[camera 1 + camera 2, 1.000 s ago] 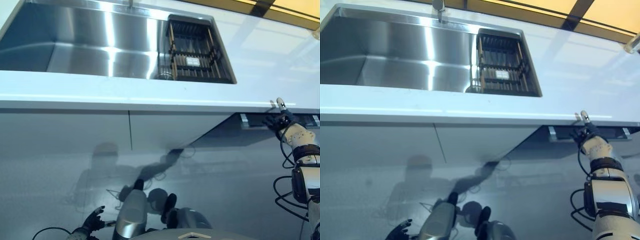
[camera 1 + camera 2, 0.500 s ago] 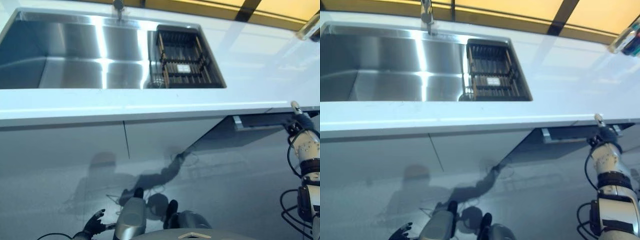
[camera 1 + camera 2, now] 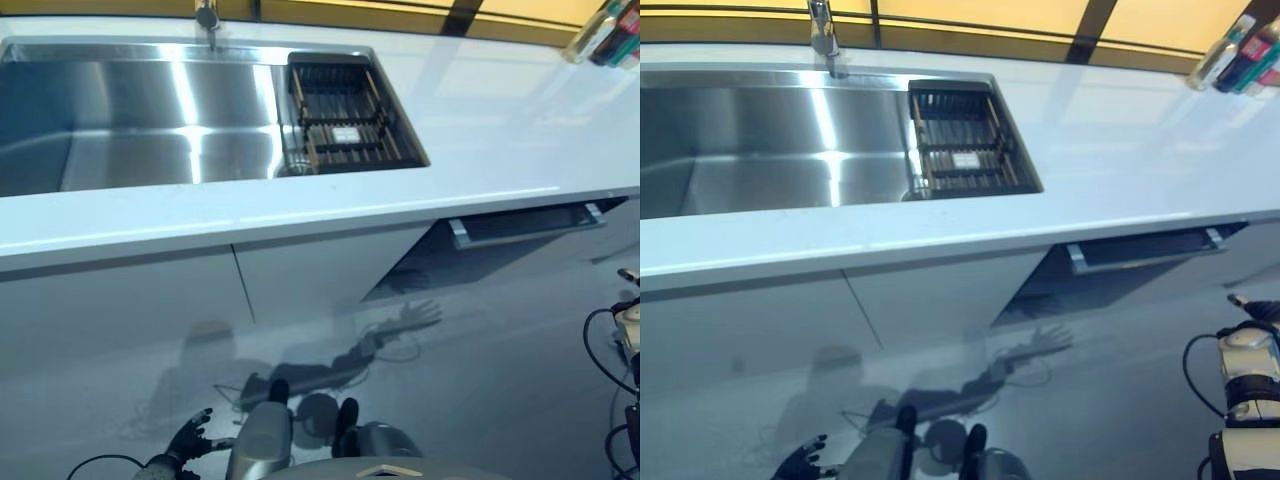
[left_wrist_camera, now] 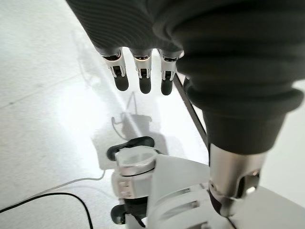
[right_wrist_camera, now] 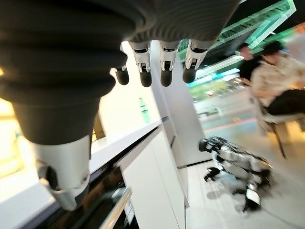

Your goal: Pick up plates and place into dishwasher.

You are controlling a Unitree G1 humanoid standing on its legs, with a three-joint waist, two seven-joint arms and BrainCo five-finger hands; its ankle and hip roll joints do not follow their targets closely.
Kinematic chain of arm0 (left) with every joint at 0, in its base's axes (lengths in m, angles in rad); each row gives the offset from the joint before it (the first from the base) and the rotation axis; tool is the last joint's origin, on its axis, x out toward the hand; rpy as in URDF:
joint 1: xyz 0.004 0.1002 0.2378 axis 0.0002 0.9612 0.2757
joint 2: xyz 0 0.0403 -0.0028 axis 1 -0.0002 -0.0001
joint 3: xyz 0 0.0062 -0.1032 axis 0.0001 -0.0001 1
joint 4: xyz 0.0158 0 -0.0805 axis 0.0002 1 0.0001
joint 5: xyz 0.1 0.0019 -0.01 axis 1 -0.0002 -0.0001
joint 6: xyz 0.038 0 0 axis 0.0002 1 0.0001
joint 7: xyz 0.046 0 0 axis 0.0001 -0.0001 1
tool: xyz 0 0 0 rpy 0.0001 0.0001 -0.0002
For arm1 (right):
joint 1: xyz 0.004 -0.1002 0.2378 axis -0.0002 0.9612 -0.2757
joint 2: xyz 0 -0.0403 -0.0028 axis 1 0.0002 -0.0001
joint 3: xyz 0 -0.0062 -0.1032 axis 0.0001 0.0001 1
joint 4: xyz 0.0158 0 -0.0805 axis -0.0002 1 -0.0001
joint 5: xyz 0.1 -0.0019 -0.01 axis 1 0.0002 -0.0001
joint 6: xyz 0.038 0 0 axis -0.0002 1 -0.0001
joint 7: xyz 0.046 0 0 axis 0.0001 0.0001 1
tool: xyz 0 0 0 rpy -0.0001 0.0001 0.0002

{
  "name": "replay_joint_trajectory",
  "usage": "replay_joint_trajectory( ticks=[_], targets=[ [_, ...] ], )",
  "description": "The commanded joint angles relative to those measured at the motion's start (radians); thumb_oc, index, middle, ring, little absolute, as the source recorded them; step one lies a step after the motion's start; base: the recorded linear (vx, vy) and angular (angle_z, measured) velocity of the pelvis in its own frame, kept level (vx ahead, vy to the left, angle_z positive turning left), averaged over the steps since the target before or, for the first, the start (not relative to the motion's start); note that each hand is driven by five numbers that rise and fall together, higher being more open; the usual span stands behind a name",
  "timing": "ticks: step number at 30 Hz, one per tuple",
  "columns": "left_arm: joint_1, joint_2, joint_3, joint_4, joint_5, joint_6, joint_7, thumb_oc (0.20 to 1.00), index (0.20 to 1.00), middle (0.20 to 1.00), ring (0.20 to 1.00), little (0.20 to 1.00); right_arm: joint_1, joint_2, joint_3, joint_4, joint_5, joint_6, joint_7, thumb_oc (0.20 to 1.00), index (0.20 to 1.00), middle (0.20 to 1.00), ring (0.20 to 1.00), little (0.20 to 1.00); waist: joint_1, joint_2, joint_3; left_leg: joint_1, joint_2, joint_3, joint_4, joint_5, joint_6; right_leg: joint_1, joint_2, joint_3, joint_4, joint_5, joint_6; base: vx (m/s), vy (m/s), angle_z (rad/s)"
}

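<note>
The robot's right hand [image 5: 157, 67] is held level, released, fingers straight, holding nothing, just below and beside the dishwasher [image 3: 1145, 250] door, slightly ajar under the countertop [image 3: 1120, 150]. The left hand [image 4: 140, 71] hangs low, released and empty.

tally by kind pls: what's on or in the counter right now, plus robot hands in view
Sink: 1
Faucet: 1
Dark drain rack in the sink: 1
Bottles at the counter's far right corner: at least 2, exact count unclear
Dishwasher handle under the counter: 1
Robot hands: 2, left hand, right hand, both open and empty
Plates: 0
Total: at least 8
</note>
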Motion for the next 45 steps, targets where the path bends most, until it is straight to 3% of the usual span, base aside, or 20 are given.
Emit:
replay_joint_trajectory(
  ticks=[1,6,9,15,23,27,29,33,39,41,45],
  targets=[
    [0.049,0.023,0.012,-0.069,-0.034,-0.004,-0.012,1.000,1.000,1.000,1.000,1.000,-0.003,-0.079,0.037,-0.088,-0.101,-0.025,-0.085,1.000,1.000,1.000,1.000,1.000,0.016,0.005,0.004,0.029,-0.020,-0.026,-0.006,-0.100,0.034,-0.025,-0.093,0.031,0.007,0.180,0.088,0.02,0.039,0.03],
    [0.072,0.011,0.060,-0.139,-0.096,0.009,-0.013,1.000,1.000,1.000,1.000,1.000,0.126,-0.024,0.007,-0.228,-0.176,-0.034,-0.117,1.000,1.000,1.000,1.000,1.000,-0.006,0.020,-0.013,0.043,-0.025,-0.029,-0.003,-0.106,0.034,-0.022,-0.096,0.046,0.011,0.175,0.091,0.04,0.053,0.05],
    [0.084,0.001,0.091,-0.177,-0.123,-0.024,-0.023,1.000,1.000,1.000,1.000,1.000,0.208,0.019,-0.022,-0.291,-0.205,-0.060,-0.119,1.000,1.000,1.000,1.000,1.000,-0.016,0.027,-0.027,0.053,-0.026,-0.029,0.000,-0.109,0.034,-0.014,-0.096,0.050,0.013,0.170,0.093,0.04,0.020,0.05],
    [0.086,-0.025,0.146,-0.289,-0.217,-0.083,-0.038,1.000,1.000,1.000,1.000,1.000,0.350,0.135,-0.055,-0.385,-0.248,-0.137,-0.127,1.000,1.000,1.000,1.000,1.000,-0.040,0.031,-0.056,0.085,-0.016,-0.020,-0.022,-0.104,0.026,0.012,-0.090,0.039,0.003,0.152,0.093,0.01,-0.001,0.02],
    [0.072,-0.080,0.212,-0.432,-0.398,-0.142,-0.059,1.000,1.000,1.000,1.000,1.000,0.474,0.328,-0.019,-0.511,-0.174,-0.272,-0.043,1.000,1.000,1.000,1.000,1.000,-0.077,0.039,-0.098,0.140,0.001,-0.015,-0.081,-0.082,0.013,0.044,-0.064,0.040,-0.012,0.115,0.088,0.00,-0.005,-0.01],
    [0.083,-0.096,0.228,-0.499,-0.429,-0.162,-0.059,1.000,1.000,1.000,1.000,1.000,0.530,0.406,0.001,-0.588,-0.075,-0.389,0.067,1.000,1.000,1.000,1.000,1.000,-0.091,0.041,-0.117,0.164,0.009,-0.012,-0.108,-0.071,0.008,0.060,-0.049,0.043,-0.022,0.096,0.082,-0.01,-0.028,-0.07],
    [0.079,-0.109,0.234,-0.532,-0.479,-0.142,-0.058,1.000,1.000,1.000,1.000,1.000,0.559,0.430,0.031,-0.655,0.000,-0.455,0.177,1.000,1.000,1.000,1.000,1.000,-0.101,0.045,-0.128,0.179,0.016,-0.006,-0.125,-0.063,0.003,0.068,-0.040,0.048,-0.028,0.084,0.079,-0.02,-0.025,-0.12],
    [0.059,-0.118,0.224,-0.570,-0.532,-0.114,-0.092,1.000,1.000,1.000,1.000,1.000,0.576,0.454,0.072,-0.682,0.077,-0.513,0.277,1.000,1.000,1.000,1.000,1.000,-0.112,0.053,-0.143,0.189,0.023,0.006,-0.139,-0.056,-0.008,0.076,-0.026,0.053,-0.048,0.065,0.067,-0.02,-0.027,-0.06],
    [0.064,-0.085,0.152,-0.670,-0.538,-0.076,-0.144,1.000,1.000,1.000,1.000,1.000,0.533,0.452,0.120,-0.692,0.168,-0.525,0.350,1.000,1.000,1.000,1.000,1.000,-0.111,0.066,-0.143,0.190,0.030,0.032,-0.123,-0.064,-0.015,0.084,-0.015,0.058,-0.069,0.055,0.056,-0.02,-0.006,-0.02],
    [0.060,-0.070,0.141,-0.689,-0.565,-0.069,-0.140,1.000,1.000,1.000,1.000,1.000,0.515,0.459,0.138,-0.709,0.262,-0.528,0.446,1.000,1.000,1.000,1.000,1.000,-0.112,0.072,-0.142,0.193,0.030,0.040,-0.118,-0.066,-0.016,0.086,-0.014,0.061,-0.074,0.054,0.054,-0.02,0.009,-0.10],
    [0.058,-0.075,0.139,-0.684,-0.587,-0.075,-0.140,1.000,1.000,1.000,1.000,1.000,0.515,0.474,0.174,-0.719,0.330,-0.541,0.542,1.000,1.000,1.000,1.000,1.000,-0.110,0.075,-0.148,0.194,0.034,0.039,-0.121,-0.061,-0.020,0.083,-0.010,0.063,-0.069,0.048,0.051,-0.01,0.006,-0.10]
  ],
)
